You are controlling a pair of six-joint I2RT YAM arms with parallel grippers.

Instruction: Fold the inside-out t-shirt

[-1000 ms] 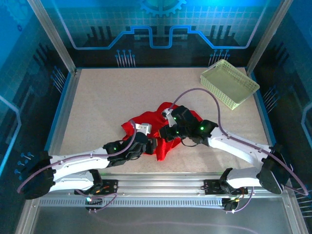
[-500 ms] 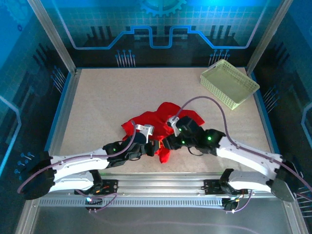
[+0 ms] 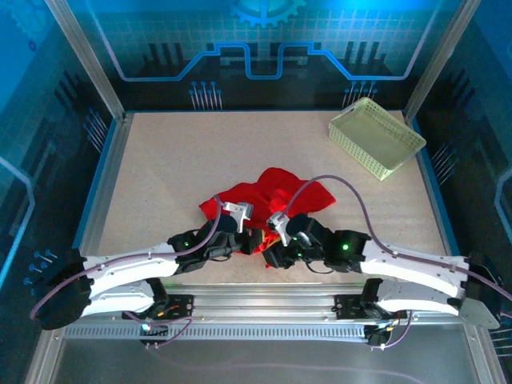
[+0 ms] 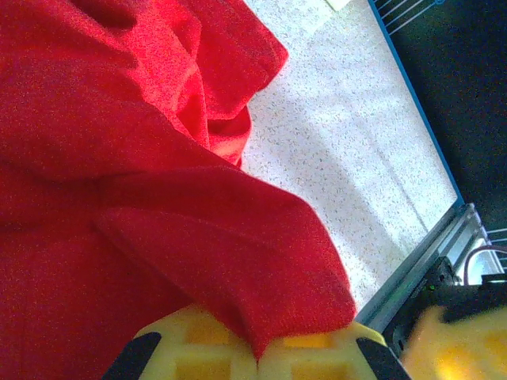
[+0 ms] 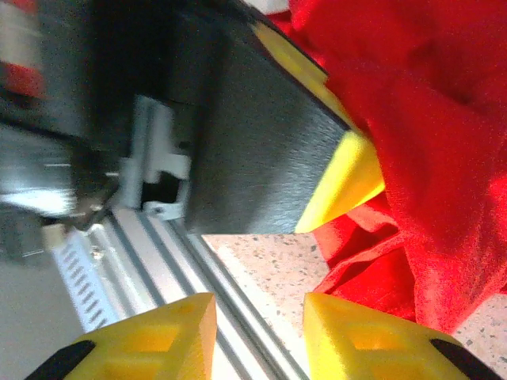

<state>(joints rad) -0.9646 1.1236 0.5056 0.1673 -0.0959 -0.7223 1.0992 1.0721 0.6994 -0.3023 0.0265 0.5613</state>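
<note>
Left wrist: left pincer (image 4: 257, 352) clamped on t-shirt (image 4: 119, 198) fold; right pincer (image 5: 260, 321) parted, empty, t-shirt beside.

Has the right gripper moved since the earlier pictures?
Yes. The right gripper has drawn back toward the bottom of the top view, farther from the basket.

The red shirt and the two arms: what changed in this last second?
The right gripper opened, apparently releasing the t-shirt, and drew back toward the near edge of the table. It now sits open beside the left gripper. The left gripper stayed clamped on the cloth and hardly moved. The shirt stayed bunched up, and the basket stayed put.
</note>
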